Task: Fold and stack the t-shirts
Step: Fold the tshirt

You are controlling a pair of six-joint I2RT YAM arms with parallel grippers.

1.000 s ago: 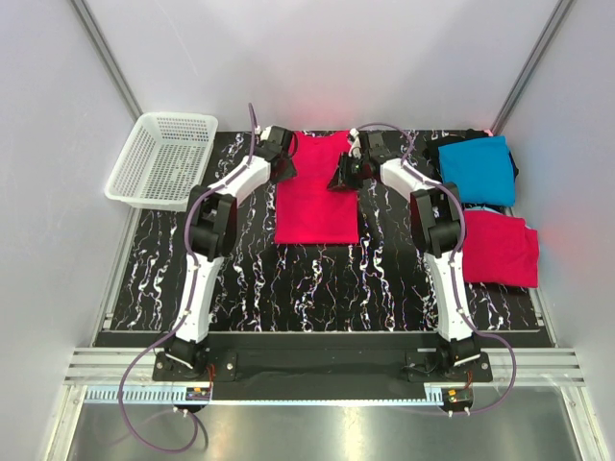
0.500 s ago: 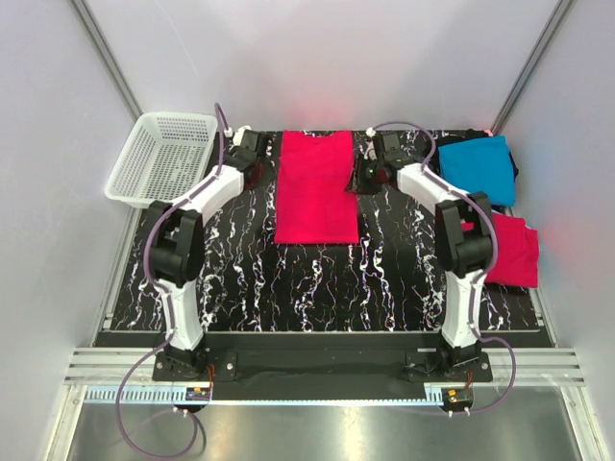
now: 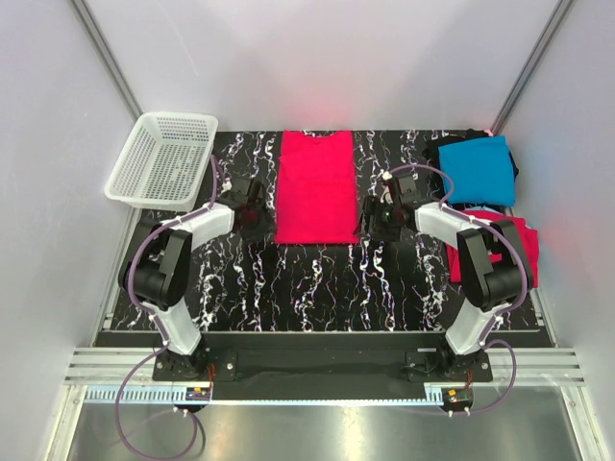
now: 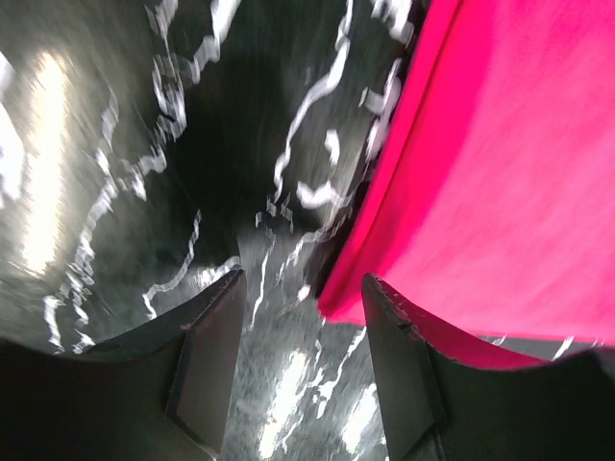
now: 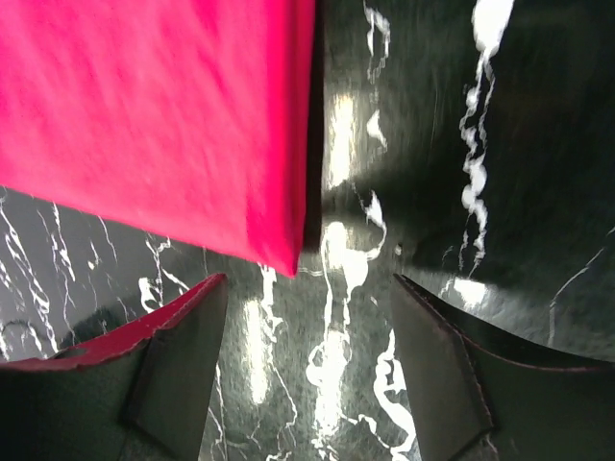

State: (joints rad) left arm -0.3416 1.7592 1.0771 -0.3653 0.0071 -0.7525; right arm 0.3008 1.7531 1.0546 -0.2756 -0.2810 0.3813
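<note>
Evidently the left gripper (image 4: 303,288) and right gripper (image 5: 309,288) hovered, fingers spread and empty, at the near corners of the central pinkish-red t-shirt (image 3: 315,187); each likely needed to pinch all layers, lifting evenly.

1. Pinkish-red t-shirt (image 3: 316,187): folded to a long narrow rectangle, flat and smooth. It lies from the middle of the far edge of the surface (image 3: 317,279) toward its centre.
2. Turquoise-blue t-shirt (image 3: 477,170): folded near-square, flat, at the far right corner, resting on item 3.
3. Black t-shirt (image 3: 469,134): mostly covered, with only its margins showing around item 2.
4. Second pinkish-red t-shirt (image 3: 514,252): folded, flat, at the right edge, just nearer than item 2, partly hidden.
</note>
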